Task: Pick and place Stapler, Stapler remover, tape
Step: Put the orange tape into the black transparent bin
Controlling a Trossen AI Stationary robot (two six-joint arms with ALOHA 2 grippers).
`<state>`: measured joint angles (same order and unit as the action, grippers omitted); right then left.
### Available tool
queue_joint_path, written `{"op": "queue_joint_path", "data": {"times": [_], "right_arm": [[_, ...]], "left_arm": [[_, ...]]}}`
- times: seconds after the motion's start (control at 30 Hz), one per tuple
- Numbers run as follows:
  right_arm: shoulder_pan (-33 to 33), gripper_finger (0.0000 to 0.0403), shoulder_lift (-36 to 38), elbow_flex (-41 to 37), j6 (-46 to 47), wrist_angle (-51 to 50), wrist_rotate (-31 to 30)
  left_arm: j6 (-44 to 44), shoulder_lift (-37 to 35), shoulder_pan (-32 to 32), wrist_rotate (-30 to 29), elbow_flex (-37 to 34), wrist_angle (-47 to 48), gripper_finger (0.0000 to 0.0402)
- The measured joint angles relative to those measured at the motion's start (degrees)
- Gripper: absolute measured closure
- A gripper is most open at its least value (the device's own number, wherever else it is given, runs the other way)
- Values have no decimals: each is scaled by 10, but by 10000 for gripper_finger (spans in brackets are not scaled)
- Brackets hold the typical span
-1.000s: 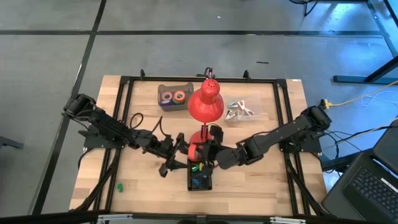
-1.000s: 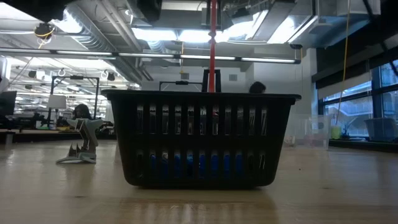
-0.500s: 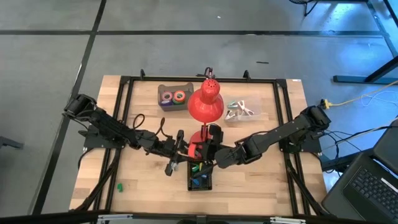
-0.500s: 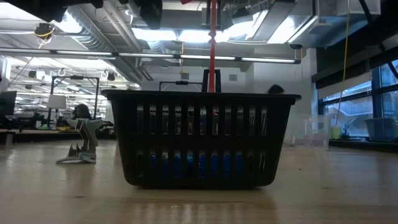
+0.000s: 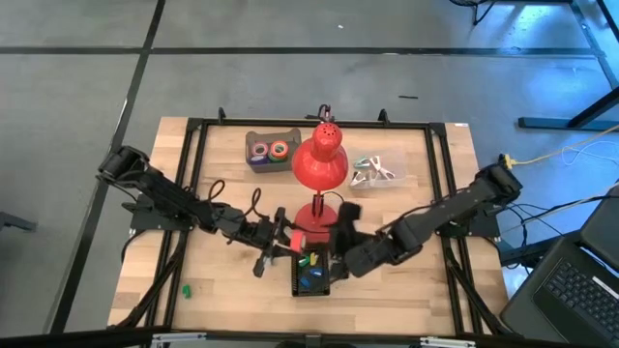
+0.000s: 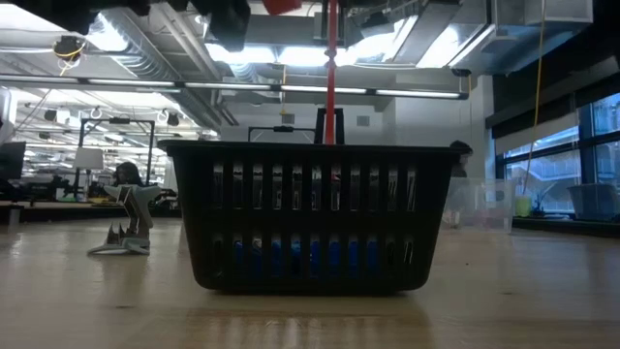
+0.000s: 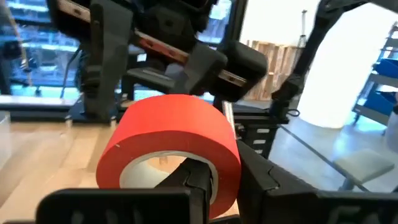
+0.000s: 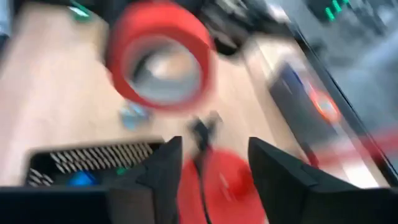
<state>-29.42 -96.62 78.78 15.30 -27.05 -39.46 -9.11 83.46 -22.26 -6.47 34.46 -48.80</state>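
Near the lower middle of the high view, the left hand [image 5: 286,242] grips a red tape roll [image 5: 297,238] just above the upper left rim of the black basket [image 5: 296,286]; in the left wrist view one finger [image 7: 198,180] passes through the roll's hollow centre. The right hand [image 5: 340,253] sits at the basket's right side, its fingers [image 8: 273,168] spread apart and holding nothing. Behind them on the desk [image 5: 222,290] stands a red lamp [image 5: 320,159], and a dark tray [image 5: 253,162] at upper middle holds more tape rolls [image 5: 270,150].
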Motion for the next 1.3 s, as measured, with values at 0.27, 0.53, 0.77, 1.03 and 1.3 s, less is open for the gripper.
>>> {"op": "queue_joint_path", "data": {"times": [0.27, 0.53, 0.77, 1.03, 1.3], "right_arm": [[-58, 190, 38, 0, 393, -364, 13], [-112, 198, 38, -4, 593, -525, 33], [-95, 198, 38, -4, 578, -521, 30], [-74, 198, 38, -4, 547, -521, 30], [-72, 198, 38, -4, 547, -521, 31]], "left_arm": [[-6, -56, 21, -71, 0, 170, 368], [3, -152, 206, -166, 51, 563, 368], [92, -112, 433, 28, 145, 633, 368], [136, 21, 540, 125, 243, 701, 368], [200, 159, 535, 117, 335, 763, 368]]}}
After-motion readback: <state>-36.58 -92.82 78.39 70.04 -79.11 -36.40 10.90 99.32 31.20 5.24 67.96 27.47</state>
